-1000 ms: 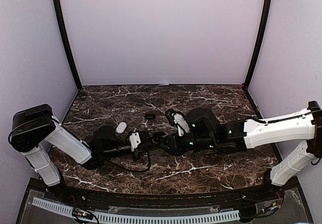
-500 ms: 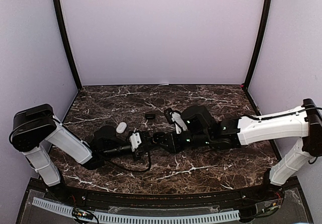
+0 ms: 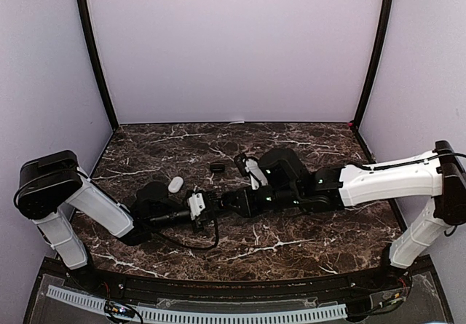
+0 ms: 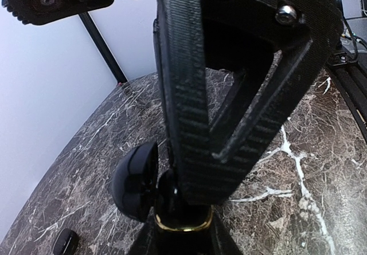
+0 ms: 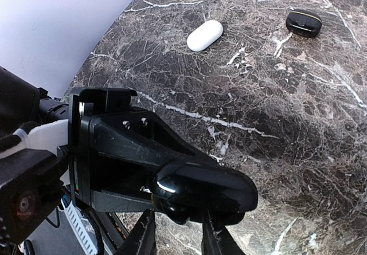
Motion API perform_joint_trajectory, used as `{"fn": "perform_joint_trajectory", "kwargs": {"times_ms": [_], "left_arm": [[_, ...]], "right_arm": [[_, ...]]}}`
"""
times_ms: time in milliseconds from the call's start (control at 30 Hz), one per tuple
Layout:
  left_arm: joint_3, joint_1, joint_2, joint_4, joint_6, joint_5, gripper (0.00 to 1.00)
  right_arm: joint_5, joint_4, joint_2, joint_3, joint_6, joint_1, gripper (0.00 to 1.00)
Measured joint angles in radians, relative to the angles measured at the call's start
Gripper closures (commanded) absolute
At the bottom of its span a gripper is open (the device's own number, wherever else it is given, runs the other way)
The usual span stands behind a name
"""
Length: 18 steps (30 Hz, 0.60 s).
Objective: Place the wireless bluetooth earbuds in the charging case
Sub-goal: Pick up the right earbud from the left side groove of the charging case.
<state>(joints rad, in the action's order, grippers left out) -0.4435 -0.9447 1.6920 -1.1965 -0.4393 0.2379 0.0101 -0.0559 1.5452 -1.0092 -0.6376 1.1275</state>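
Observation:
My left gripper [image 3: 210, 207] [image 4: 183, 235] is shut on a black charging case with a gold rim [image 4: 184, 226]. The case's lid [image 4: 135, 175] [image 5: 212, 186] stands open. My right gripper [image 3: 231, 202] [image 5: 178, 235] meets it tip to tip, and one of its fingers [image 4: 229, 94] reaches down into the case. Its jaws stand a little apart on either side of a small rounded black earbud [image 5: 175, 206] at the case mouth. I cannot tell whether they press on it. The inside of the case is hidden.
A white pebble-like case [image 3: 175, 184] [image 5: 205, 35] lies on the marble table [image 3: 291, 244] just behind the left arm. A small black case [image 3: 217, 167] [image 5: 304, 23] lies farther back. Walls close the back and both sides.
My right gripper has slid left, up against the left gripper and the case, and its jaws have narrowed a little. The left arm has stayed still.

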Motion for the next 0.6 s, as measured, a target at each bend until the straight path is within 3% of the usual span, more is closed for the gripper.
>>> {"fn": "perform_joint_trajectory", "kwargs": {"times_ms": [600], "left_arm": [[0.0,0.0,0.018,-0.002,-0.036,-0.001,0.92]], "right_arm": [[-0.005,-0.009,0.039,-0.035,-0.009,-0.004,0.78]]}}
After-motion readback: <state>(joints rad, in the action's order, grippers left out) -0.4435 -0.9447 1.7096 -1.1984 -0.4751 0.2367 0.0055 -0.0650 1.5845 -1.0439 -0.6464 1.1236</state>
